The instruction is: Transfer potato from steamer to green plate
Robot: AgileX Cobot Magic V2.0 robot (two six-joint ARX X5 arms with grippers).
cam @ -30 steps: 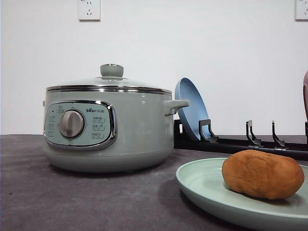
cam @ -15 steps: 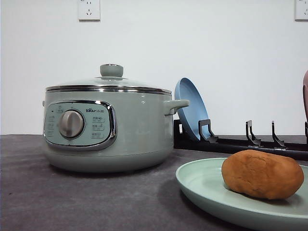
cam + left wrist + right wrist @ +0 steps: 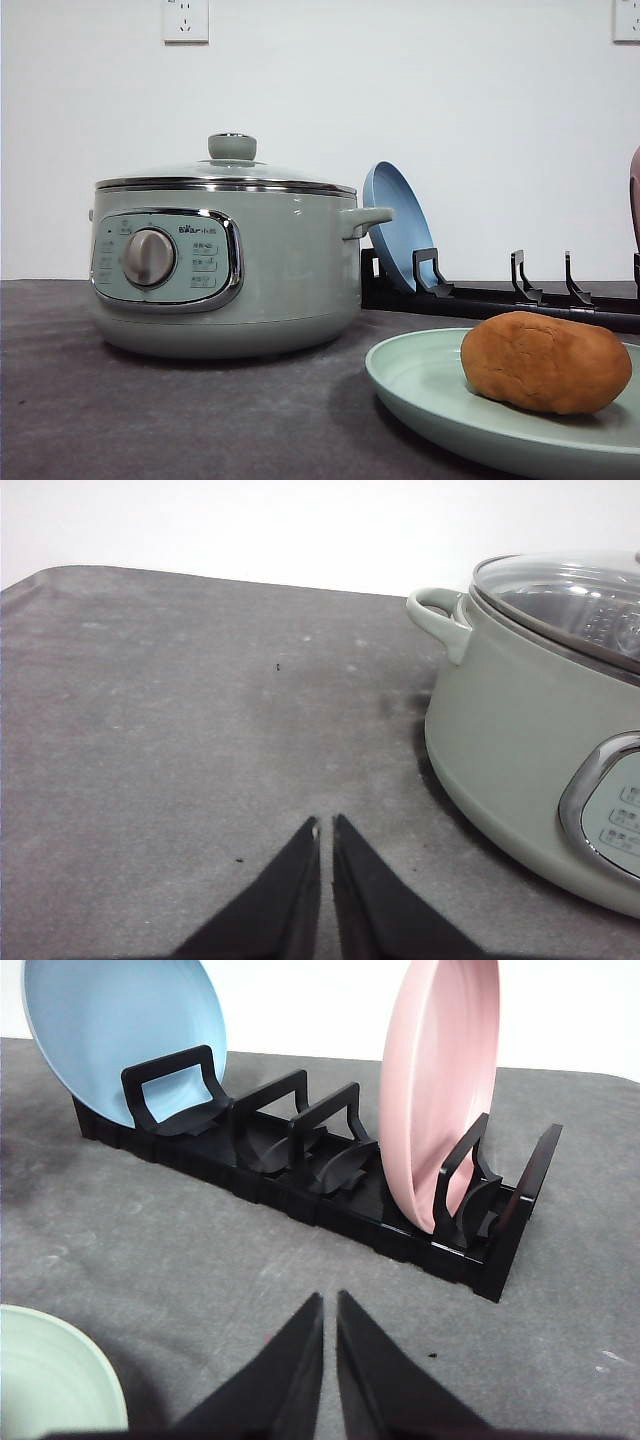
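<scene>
Front view: a dark grey surface (image 3: 150,410) runs back to a white wall (image 3: 420,90) with sockets; the potato (image 3: 545,362) lies on the green plate (image 3: 420,385) at the near right, right of the lidded steamer (image 3: 225,255). Each wrist view shows its pincer low over bare surface, tips pressed nearly together and empty: the left pincer (image 3: 324,827) left of the steamer, the right pincer (image 3: 330,1300) near the black plate rack (image 3: 330,1185).

matte black pincer (image 3: 326,825), tapered pointed fingers (image 3: 290,1360)
</scene>
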